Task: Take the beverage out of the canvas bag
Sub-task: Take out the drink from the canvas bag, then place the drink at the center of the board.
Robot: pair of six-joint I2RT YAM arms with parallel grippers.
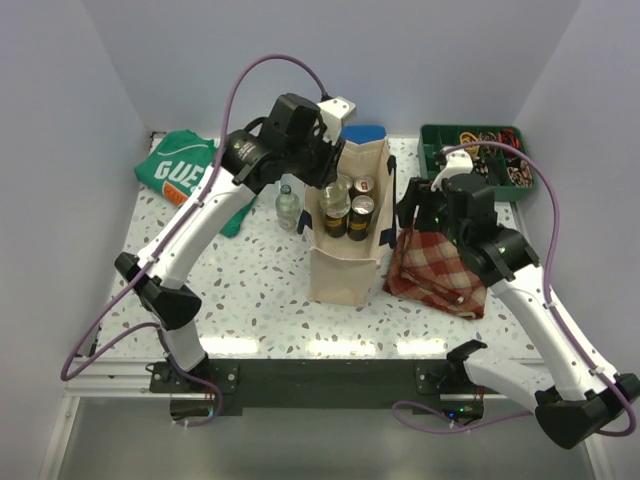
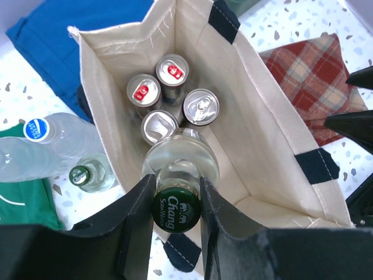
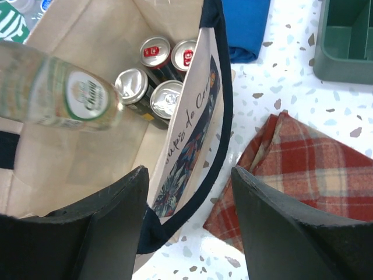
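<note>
With my left pincer [image 2: 176, 195] clamped on the capped neck of the bottle [image 2: 180, 160] and my right pincer [image 3: 189, 175] apart beside the rim of the upright canvas bag [image 2: 262, 134], the bottle is inside the bag above four cans [image 2: 201, 107]: extraction appears begun, not completed.

You are looking at two arms wearing white shells between black joint housings, the left arm [image 1: 198, 226] and the right arm [image 1: 545, 320]. A purple cable [image 1: 280, 58] is running along each. Matte black, wedge-shaped fingers [image 2: 137, 224] are filling your wrist views, and a white camera block [image 1: 338, 108] is capping the left wrist
</note>
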